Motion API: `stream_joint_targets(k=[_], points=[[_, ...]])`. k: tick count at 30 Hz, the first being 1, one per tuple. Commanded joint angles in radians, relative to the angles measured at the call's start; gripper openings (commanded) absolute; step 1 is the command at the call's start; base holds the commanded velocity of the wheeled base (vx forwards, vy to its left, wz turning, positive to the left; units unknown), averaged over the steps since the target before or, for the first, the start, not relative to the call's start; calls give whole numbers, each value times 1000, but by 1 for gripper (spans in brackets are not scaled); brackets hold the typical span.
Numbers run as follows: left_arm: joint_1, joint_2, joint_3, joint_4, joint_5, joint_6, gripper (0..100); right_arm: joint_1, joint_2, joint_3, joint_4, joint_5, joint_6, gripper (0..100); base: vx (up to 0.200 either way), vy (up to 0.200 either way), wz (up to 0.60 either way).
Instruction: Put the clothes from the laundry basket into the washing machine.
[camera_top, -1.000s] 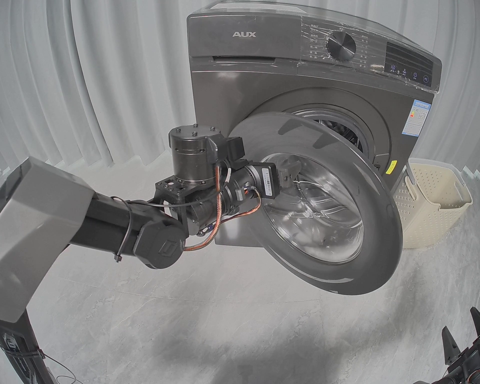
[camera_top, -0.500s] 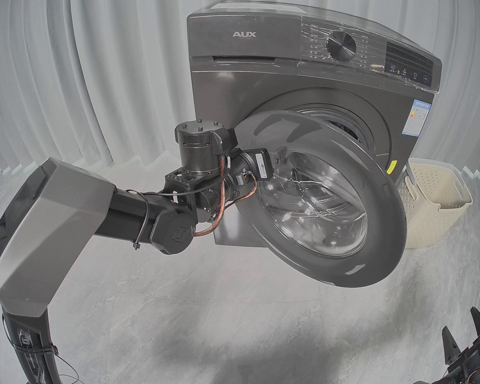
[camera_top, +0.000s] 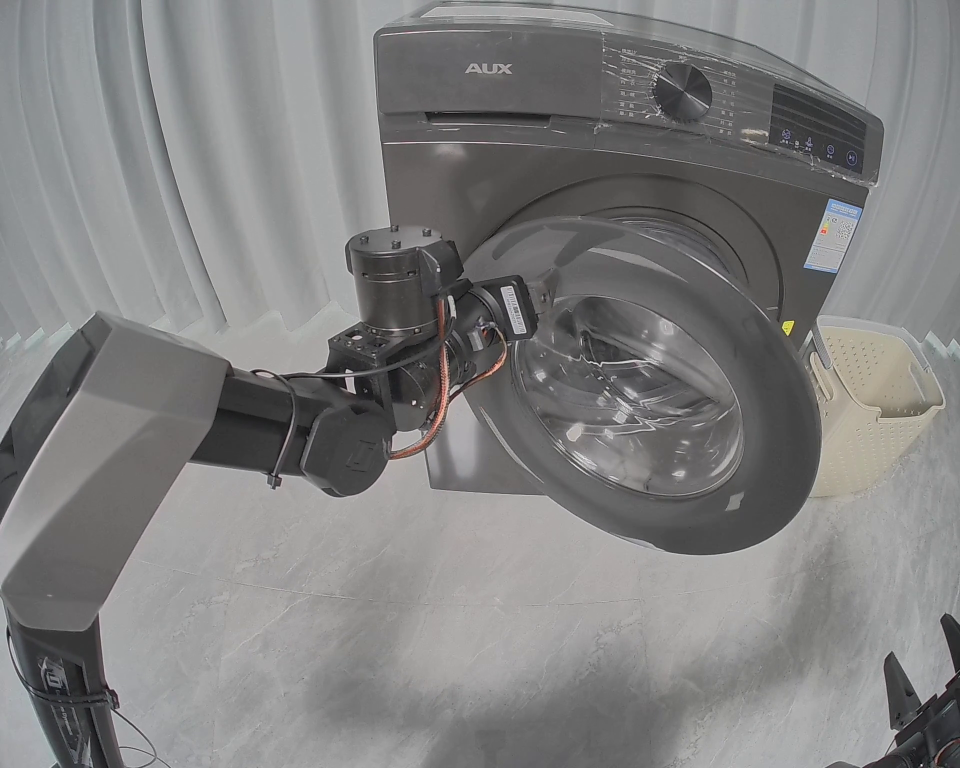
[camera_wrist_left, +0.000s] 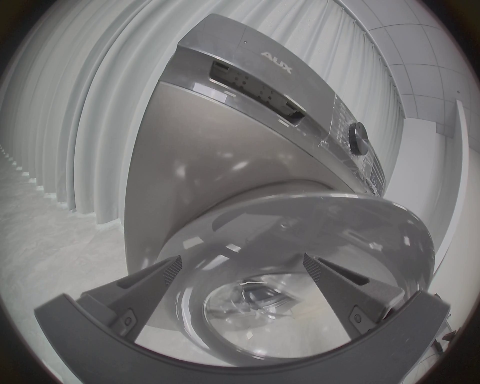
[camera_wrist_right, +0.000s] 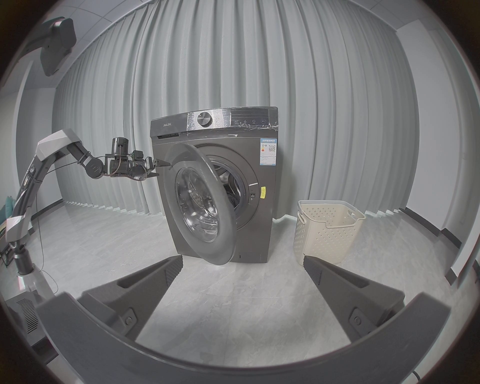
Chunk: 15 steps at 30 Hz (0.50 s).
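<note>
**Basket looks bare, machine door half open**

Where the clothes lie I cannot tell. The cream perforated plastic laundry basket (camera_wrist_right: 326, 235), on the floor just beside the dark grey front-loading washing machine (camera_top: 480, 190), looks bare inside, and the dark drum (camera_wrist_right: 231, 181) is too dim to read. Loading seems done or nearly so. The round grey glass-windowed door (camera_top: 785, 440) stands half open, and shutting it is likely what is left. The left gripper (camera_wrist_left: 241, 259) sits at the door's rim, jaws wide. The right gripper (camera_wrist_right: 242, 260), well apart from the machine, is spread wide too, holding nothing.
</note>
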Motion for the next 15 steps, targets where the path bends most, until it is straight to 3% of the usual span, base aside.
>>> stream_joint_targets(k=[1,5,11,13,15], points=[[2,-6,25,2,0,-10,100,1,-13,10,0,0,0,100,0,0,0],[-1,-88,158,1,0,-7,100,1,-13,10,0,0,0,100,0,0,0],[-44,-414,623,-25,-43,5,100,1,-13,10,0,0,-2,100,0,0,0],[-67,-562,796,-32,-76,24,100,1,-13,10,0,0,0,100,0,0,0],[-67,-562,796,-32,-76,24,100,1,-13,10,0,0,0,100,0,0,0]])
